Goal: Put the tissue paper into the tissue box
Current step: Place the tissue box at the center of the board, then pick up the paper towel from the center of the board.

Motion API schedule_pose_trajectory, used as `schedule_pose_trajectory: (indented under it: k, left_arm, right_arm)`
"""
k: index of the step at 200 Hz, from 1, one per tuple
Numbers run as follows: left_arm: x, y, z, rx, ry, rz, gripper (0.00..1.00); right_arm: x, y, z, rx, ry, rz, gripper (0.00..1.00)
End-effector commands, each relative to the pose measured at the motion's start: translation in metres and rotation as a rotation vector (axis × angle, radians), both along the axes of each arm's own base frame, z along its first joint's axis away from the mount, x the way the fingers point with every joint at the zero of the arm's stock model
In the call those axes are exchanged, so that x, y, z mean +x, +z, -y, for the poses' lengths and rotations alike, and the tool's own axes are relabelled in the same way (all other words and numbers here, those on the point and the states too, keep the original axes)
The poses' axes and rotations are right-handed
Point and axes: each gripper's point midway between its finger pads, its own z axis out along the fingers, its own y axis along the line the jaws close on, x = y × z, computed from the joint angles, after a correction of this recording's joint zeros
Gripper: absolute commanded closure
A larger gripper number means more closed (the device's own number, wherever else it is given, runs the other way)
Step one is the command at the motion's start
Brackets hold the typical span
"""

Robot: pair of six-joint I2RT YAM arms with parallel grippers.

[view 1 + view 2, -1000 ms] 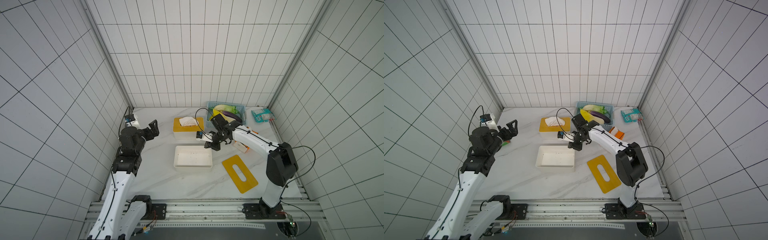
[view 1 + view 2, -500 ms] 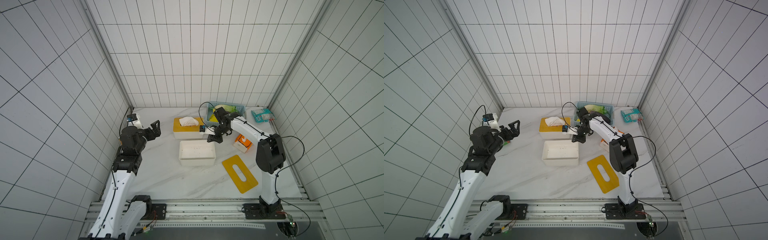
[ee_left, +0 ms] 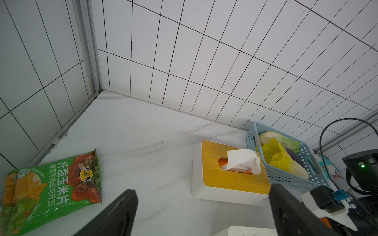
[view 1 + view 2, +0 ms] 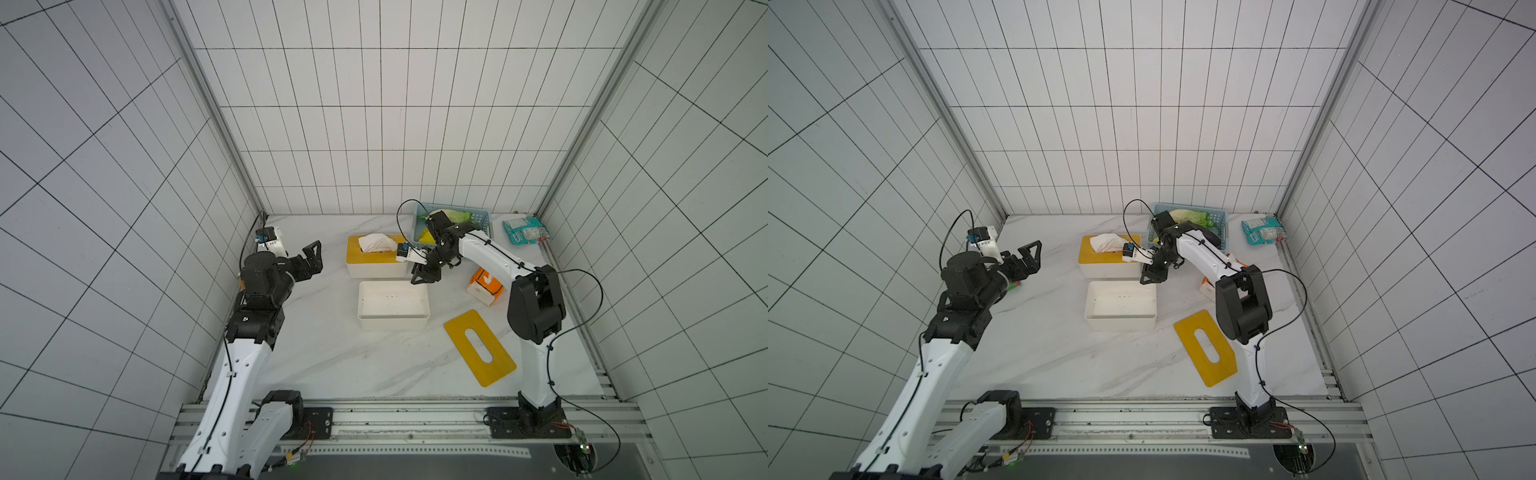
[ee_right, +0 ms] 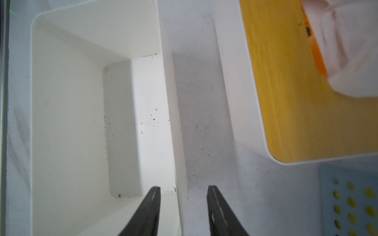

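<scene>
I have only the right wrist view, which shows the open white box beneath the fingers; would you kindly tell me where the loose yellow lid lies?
Observer: The yellow lid lies flat on the table, nearer the robot than the open white box and to its right, apart from it.
Operator: Thank you. Is there a pack of tissue paper anywhere?
Observer: An orange pack sits on the table to the right of the open white box, with nothing gripping it.
Operator: And what about the left arm?
Observer: The left gripper hangs in the air, its fingers wide apart and holding nothing, pointing toward the lidded box.
</scene>
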Motion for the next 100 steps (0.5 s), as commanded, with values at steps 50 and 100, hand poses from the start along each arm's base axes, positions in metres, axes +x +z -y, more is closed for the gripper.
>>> schedule_pose_trajectory:
  k: [50,100]
  left_arm:
    - [0.003,-0.017,0.035,0.009,-0.141,-0.087,0.02]
    - [0.002,-0.031,0.046,0.029,-0.18,-0.137,0.02]
  right_arm:
    - [0.041,0.109,0.096,0.193,-0.966,0.144,0.01]
    - [0.021,0.085,0.209,0.139,-1.508,0.184,0.01]
